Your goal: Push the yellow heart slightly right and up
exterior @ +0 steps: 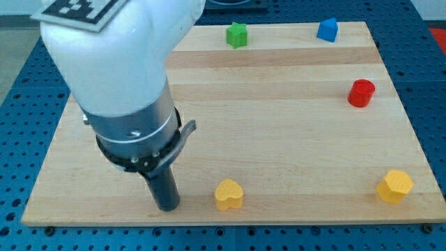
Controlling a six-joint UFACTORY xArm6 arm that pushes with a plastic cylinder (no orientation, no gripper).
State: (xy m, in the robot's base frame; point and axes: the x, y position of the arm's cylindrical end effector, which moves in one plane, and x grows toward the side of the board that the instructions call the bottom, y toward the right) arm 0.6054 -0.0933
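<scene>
The yellow heart (228, 194) lies near the board's bottom edge, a little left of the middle. My tip (167, 207) rests on the board to the heart's left, about a block's width away and slightly lower, not touching it. The rod hangs from a large white and dark arm body that covers the board's upper left part.
A yellow hexagon block (395, 186) sits at the bottom right. A red cylinder (361, 93) is at the right edge. A blue block (327, 30) and a green star-like block (237, 34) sit along the top edge. The wooden board (293, 139) lies on a blue perforated table.
</scene>
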